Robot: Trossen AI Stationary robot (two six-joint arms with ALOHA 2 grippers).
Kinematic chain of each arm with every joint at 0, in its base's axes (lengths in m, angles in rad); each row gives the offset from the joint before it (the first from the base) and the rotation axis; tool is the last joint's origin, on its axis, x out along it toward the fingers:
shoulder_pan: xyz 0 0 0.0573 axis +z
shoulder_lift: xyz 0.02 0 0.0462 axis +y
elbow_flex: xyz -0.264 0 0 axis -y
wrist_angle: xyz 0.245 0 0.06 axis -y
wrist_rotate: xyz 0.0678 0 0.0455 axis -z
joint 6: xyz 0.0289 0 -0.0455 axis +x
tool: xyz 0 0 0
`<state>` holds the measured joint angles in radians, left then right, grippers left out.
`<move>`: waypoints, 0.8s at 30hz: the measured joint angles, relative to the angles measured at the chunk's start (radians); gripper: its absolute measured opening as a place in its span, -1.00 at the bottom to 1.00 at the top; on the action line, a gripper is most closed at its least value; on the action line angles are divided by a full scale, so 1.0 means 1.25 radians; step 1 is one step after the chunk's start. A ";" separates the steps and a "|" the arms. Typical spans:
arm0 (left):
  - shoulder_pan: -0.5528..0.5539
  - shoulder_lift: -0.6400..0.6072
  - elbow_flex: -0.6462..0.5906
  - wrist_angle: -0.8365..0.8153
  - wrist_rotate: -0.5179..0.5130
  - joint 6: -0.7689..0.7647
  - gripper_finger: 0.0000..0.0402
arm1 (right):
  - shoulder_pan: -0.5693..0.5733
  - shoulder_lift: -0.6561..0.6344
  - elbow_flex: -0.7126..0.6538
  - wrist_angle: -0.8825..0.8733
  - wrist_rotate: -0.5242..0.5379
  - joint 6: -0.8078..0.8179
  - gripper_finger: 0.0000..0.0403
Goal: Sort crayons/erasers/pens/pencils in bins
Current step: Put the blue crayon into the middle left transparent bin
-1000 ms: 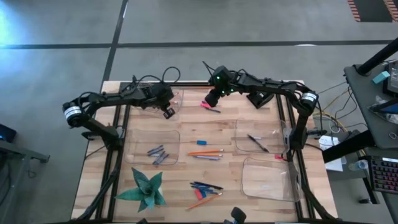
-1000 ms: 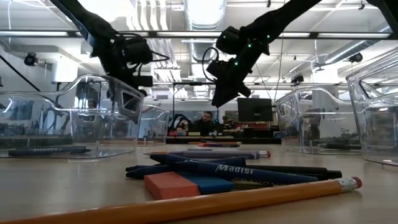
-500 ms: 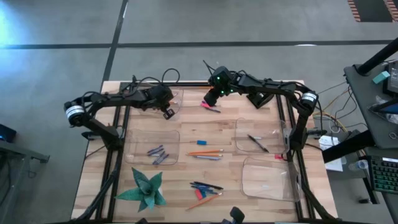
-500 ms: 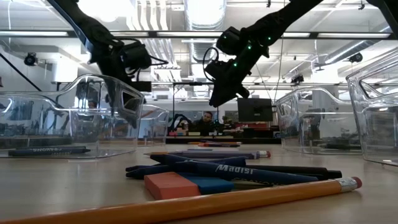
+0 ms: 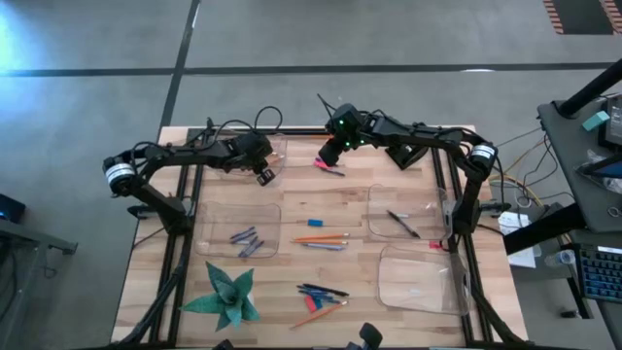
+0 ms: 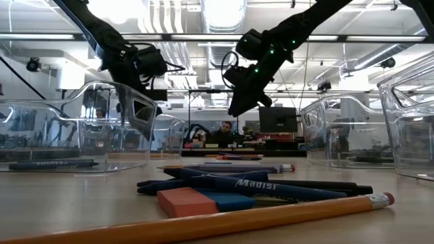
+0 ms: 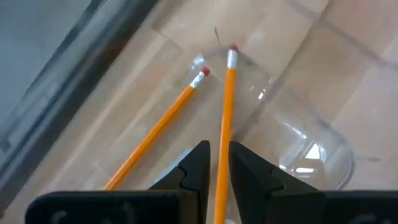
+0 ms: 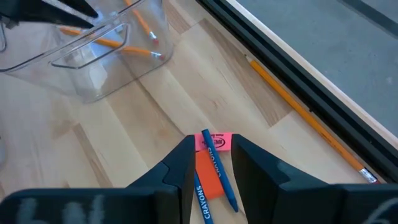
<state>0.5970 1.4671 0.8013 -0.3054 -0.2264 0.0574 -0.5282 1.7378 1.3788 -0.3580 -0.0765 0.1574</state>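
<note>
Left claw (image 7: 214,163) hangs over the clear bin (image 5: 264,156) at the far left of the bench (image 5: 360,209). Its fingers sit on either side of an orange pencil (image 7: 224,118), with only a narrow gap showing, and I can't tell whether they're actually pinching it or have let go. A second pencil (image 7: 163,123) lies right beside it in the same bin, eraser ends close together near the bin's corner.

Right claw (image 8: 209,163) is well above the far middle of the bench, fingers parted over a pink eraser (image 8: 211,163) with a blue crayon (image 8: 217,168) lying across it. It isn't gripping either one as far as I can see.

Further out, the near-left bin (image 5: 238,228) has a handful of grey-blue crayons (image 5: 245,240) in it. The right-hand bin (image 5: 403,212) holds a dark pen (image 5: 402,224), and the near-right bin (image 5: 416,279) sits next to it. Loose in the middle of the bench are a couple of pencils (image 5: 322,237) and a small blue eraser (image 5: 315,223). Near the front edge is a pile of pens (image 6: 264,186), an eraser (image 6: 187,201) and a pencil (image 6: 224,220). A green leafy plant (image 5: 225,297) sits at the front left.
</note>
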 joint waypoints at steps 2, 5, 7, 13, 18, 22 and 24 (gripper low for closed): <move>0.001 -0.021 0.015 0.003 0.000 0.000 -0.77 | 0.000 0.000 -0.002 0.001 0.000 0.000 -0.51; 0.000 -0.062 0.036 0.006 0.000 0.000 -0.77 | 0.000 0.013 -0.002 0.004 0.000 0.000 -0.43; 0.000 -0.093 0.050 0.004 0.006 -0.024 -0.77 | 0.000 0.036 -0.002 0.006 -0.002 0.000 -0.37; -0.004 -0.187 0.080 0.008 0.059 -0.083 -0.77 | 0.004 0.098 0.000 -0.008 -0.008 0.022 -0.22; -0.009 -0.268 0.083 0.013 0.069 -0.084 -0.77 | 0.004 0.110 0.000 -0.055 -0.011 0.058 -0.21; -0.010 -0.325 0.083 0.032 0.069 -0.085 -0.77 | 0.007 0.113 0.000 -0.092 -0.014 0.090 -0.26; -0.011 -0.348 0.083 0.058 0.069 -0.085 -0.77 | 0.011 0.117 0.000 -0.108 -0.022 0.102 -0.28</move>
<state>0.5835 1.0322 0.9054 -0.2330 -0.1406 -0.0490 -0.5144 1.8838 1.3788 -0.4928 -0.1034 0.2848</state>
